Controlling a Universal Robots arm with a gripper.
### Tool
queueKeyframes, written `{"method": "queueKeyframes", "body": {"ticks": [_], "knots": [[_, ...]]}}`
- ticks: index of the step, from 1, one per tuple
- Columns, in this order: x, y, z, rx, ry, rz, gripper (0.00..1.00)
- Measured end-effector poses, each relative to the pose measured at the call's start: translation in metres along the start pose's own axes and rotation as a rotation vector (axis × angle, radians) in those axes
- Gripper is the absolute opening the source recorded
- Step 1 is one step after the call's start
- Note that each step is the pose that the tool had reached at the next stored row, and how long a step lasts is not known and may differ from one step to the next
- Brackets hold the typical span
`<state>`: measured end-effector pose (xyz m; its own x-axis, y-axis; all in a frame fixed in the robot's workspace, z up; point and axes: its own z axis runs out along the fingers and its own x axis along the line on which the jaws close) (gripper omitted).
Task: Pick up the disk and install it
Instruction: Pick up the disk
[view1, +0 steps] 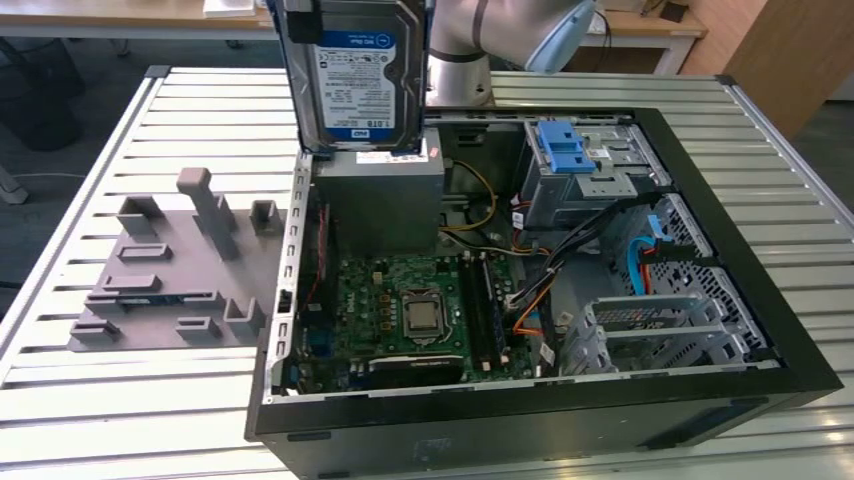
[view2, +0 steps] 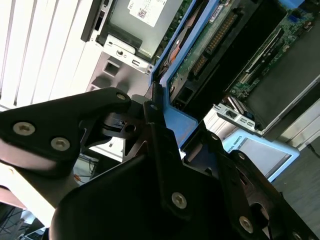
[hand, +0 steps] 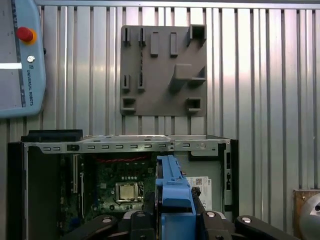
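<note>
Silver disk (view1: 358, 80) clamped upright in pincer (hand: 173, 207) above open case (view1: 534, 432); motherboard (view1: 414, 305) inside.

The table (view1: 120, 400) carries the open computer case (view1: 534, 430), which lies on its side. The holder plate (view1: 160, 290) lies just beside the case wall, to the exterior view's left. Inside the case, the circuit board (view1: 400, 300) lies flat toward the exterior view's left. Behind it stands the power supply box (view1: 378, 205), and the drive cage (view1: 587, 165) sits in the far corner at the exterior view's right. The disk (view1: 358, 75) hangs upright above the power supply box — held between the fingers of the gripper (view2: 182, 125) — and apart from the drive cage. The arm (view1: 487, 45) rises behind the case. In the first wrist view a control pendant (hand: 20, 60) lies on the table, outside the case.
</note>
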<state>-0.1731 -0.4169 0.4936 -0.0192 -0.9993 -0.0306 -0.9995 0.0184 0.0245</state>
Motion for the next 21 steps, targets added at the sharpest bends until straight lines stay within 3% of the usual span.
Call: {"method": "queueKeyframes", "body": {"ticks": [6,21], "knots": [[0.0035,-0.0071,0.0007,0.0002,0.0,0.0,0.36],[0.0033,-0.0253,0.0028,0.0019,-0.0001,0.0,0.36]]}}
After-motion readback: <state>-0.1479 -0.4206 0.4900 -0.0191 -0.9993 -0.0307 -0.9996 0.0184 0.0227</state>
